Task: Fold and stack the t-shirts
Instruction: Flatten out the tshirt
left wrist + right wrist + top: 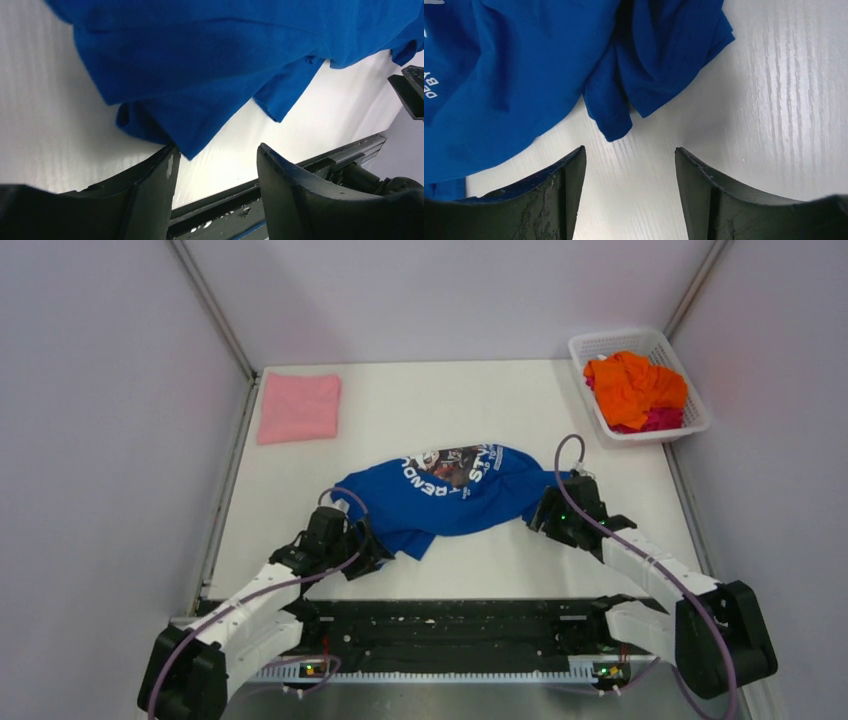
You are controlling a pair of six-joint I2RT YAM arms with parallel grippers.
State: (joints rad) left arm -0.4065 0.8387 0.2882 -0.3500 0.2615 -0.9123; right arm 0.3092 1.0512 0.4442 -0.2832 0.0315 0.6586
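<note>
A royal-blue t-shirt point(450, 495) with a white-and-dark print lies crumpled in the middle of the white table. My left gripper point(365, 555) is open at its near-left corner; in the left wrist view a corner of the blue cloth point(200, 90) hangs just past the fingertips point(167, 155). My right gripper point(545, 515) is open at the shirt's right end; its wrist view shows a blue fold point(616, 117) just ahead of the open jaws. A folded pink t-shirt point(299, 407) lies at the back left. Orange point(634, 385) and magenta point(665, 419) t-shirts lie bunched in the basket.
A white mesh basket point(590, 345) stands at the back right corner. Grey walls close in the table on three sides. The black arm mounting rail point(450, 625) runs along the near edge.
</note>
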